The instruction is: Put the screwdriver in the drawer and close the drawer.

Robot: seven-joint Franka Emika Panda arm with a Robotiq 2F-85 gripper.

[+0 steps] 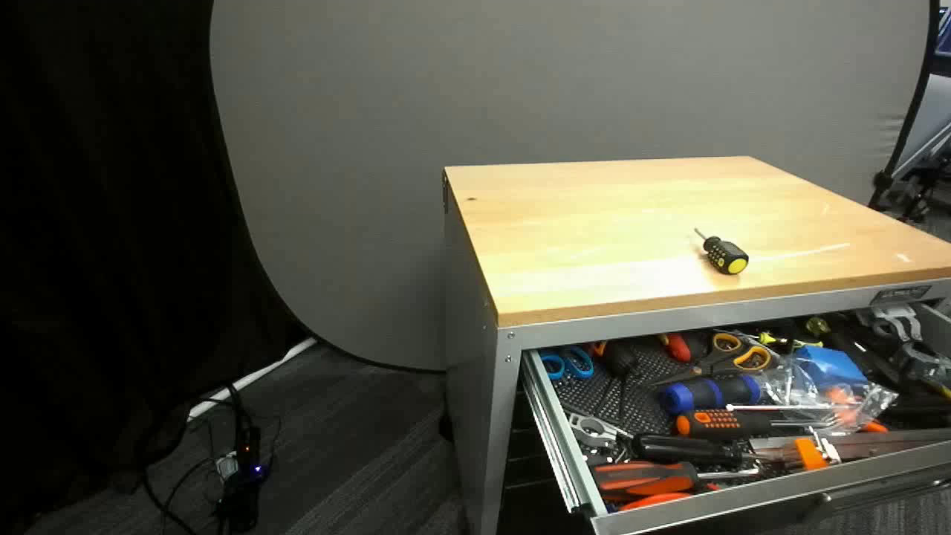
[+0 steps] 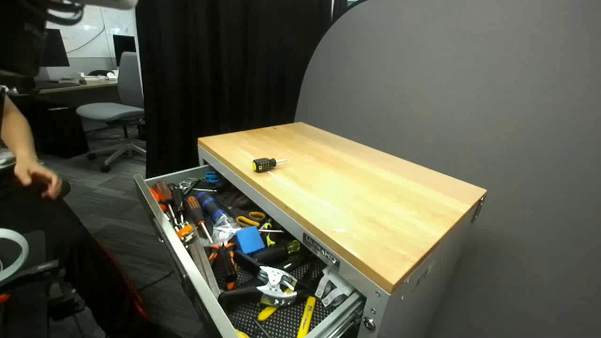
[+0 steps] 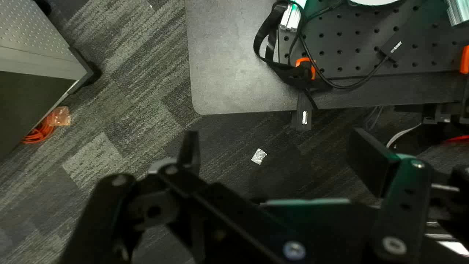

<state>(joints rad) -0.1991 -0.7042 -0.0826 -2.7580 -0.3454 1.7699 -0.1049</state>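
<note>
The screwdriver point(image 1: 724, 254) is short, with a black and yellow handle. It lies on the wooden cabinet top near the front edge, and it also shows in an exterior view point(image 2: 265, 164). The drawer point(image 1: 787, 490) below is pulled open and full of tools; it shows in both exterior views point(image 2: 181, 253). My gripper point(image 3: 280, 152) is open and empty in the wrist view, its fingers wide apart above the carpeted floor, away from the screwdriver and drawer. I cannot make out the gripper in either exterior view.
A wooden-topped metal cabinet point(image 1: 631, 208) holds the drawer. A person's hand point(image 2: 37, 178) is in front of the drawer. A dark blurred part point(image 2: 19, 37) is at the top left. In the wrist view, a grey table point(image 3: 234, 66) with cables and a cabinet side point(image 3: 36, 55) show.
</note>
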